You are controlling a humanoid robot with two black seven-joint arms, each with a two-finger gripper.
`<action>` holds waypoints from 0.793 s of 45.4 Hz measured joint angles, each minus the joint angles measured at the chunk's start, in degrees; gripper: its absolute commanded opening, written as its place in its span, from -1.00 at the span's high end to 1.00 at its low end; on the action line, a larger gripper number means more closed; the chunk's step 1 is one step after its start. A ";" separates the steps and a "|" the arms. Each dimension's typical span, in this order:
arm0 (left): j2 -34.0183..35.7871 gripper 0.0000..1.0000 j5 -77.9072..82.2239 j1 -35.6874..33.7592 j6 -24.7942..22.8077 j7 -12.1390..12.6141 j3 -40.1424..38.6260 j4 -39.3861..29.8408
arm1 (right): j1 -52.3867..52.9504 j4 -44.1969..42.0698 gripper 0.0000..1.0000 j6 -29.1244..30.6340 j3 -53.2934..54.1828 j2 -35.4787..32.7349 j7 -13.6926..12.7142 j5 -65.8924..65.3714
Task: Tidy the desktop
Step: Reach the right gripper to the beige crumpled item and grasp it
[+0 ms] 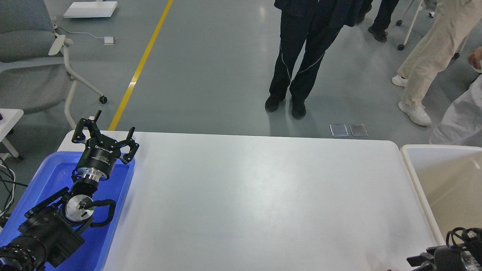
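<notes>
The white desktop [256, 195] fills the middle of the head view, and I see no loose object on it. My left gripper [106, 134] is open and empty. It hovers over the far end of the blue tray [120, 188], at the desktop's left edge. Only a dark part of my right arm [448, 254] shows at the bottom right corner, beside the cream-white bin [418, 180]. Its fingers cannot be made out.
The blue tray's visible floor is bare. The cream-white bin's visible inside holds nothing. Several people [297, 56] stand on the grey floor beyond the far edge. A grey chair [34, 56] stands at the back left, and cables [7, 184] hang at the left edge.
</notes>
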 measured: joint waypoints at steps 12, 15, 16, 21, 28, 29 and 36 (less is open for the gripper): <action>0.01 -1.00 0.00 0.02 0.00 0.00 0.00 0.00 | -2.15 -3.63 -0.99 -2.10 0.09 2.78 -0.01 0.28; 0.02 -1.00 0.00 0.03 0.00 0.00 0.00 0.00 | -2.64 -4.26 -0.99 -2.40 0.11 3.36 -0.01 0.34; 0.02 -1.00 0.00 0.03 0.00 0.00 0.00 0.00 | -2.76 -4.45 -0.99 -2.47 0.11 3.54 -0.01 0.34; 0.02 -1.00 0.00 0.03 0.00 0.00 0.00 0.00 | -3.42 -5.53 -0.99 -3.03 0.13 4.53 0.00 0.41; 0.02 -1.00 0.00 0.03 0.00 0.00 0.00 0.00 | -4.21 -7.00 -0.99 -3.70 0.14 5.45 0.00 0.46; 0.02 -1.00 0.00 0.03 0.00 0.00 0.00 0.00 | -4.31 -7.22 -0.98 -3.76 0.14 5.53 0.00 0.47; 0.02 -1.00 0.00 0.03 0.00 0.00 0.00 0.00 | -5.01 -8.70 -0.99 -4.22 0.13 6.07 0.01 0.48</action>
